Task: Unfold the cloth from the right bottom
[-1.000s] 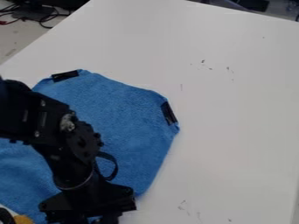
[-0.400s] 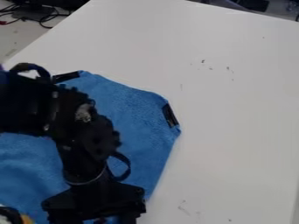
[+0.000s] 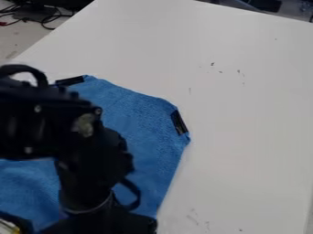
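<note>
Gripper (image 3: pixel 116 224) is showing solid blk; arm (image 3: pixel 36 121) above it is matching, w/ a pale grey-beige blotch (image 3: pixel 83 124) and, just above gripper, a thin greyish ring (image 3: pixel 89 210). Cloth (image 3: pixel 143 137), above & beside gripper, is reading med. blue, plain, w/ darker blue shading left of gripper. Two patches, upper (image 3: pixel 69 81) and R-hand (image 3: pixel 178 122), both above gripper, are showing blk against the blue. Table (image 3: pixel 250 119), R of & above gripper, is presenting off-white, w/ scattered dk grey specks. Cables (image 3: pixel 45 20), far upper L of gripper, are running blk, some red. Item (image 3: pixel 8 226) L of gripper is showing yellow, white & blk.
</note>
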Robot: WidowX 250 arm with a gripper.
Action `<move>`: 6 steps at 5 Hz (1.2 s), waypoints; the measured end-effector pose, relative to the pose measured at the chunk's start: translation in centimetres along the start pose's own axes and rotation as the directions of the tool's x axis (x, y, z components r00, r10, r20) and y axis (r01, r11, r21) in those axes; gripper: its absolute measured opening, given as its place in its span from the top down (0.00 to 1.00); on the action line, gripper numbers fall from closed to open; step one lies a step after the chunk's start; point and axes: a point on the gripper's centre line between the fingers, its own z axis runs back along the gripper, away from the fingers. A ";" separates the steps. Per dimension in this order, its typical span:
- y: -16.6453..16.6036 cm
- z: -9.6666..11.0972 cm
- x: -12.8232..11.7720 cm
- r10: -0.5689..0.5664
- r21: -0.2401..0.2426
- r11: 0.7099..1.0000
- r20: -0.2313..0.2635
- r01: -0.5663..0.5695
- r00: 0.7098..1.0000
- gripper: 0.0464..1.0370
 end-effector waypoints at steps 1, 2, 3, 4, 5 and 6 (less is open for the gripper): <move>0.0 -0.3 0.5 -0.110 -0.048 0.993 0.044 0.112 0.993 0.04; -0.2 0.5 2.1 -0.234 0.027 0.972 0.127 0.233 0.964 0.04; -1.0 1.7 5.7 -0.374 0.118 0.927 0.250 0.355 0.893 0.04; -1.4 2.2 10.5 -0.430 0.132 0.903 0.293 0.409 0.854 0.04; -1.3 2.1 13.5 -0.398 0.110 0.917 0.275 0.383 0.875 0.04; -0.8 1.6 14.9 -0.384 0.093 0.923 0.259 0.373 0.886 0.04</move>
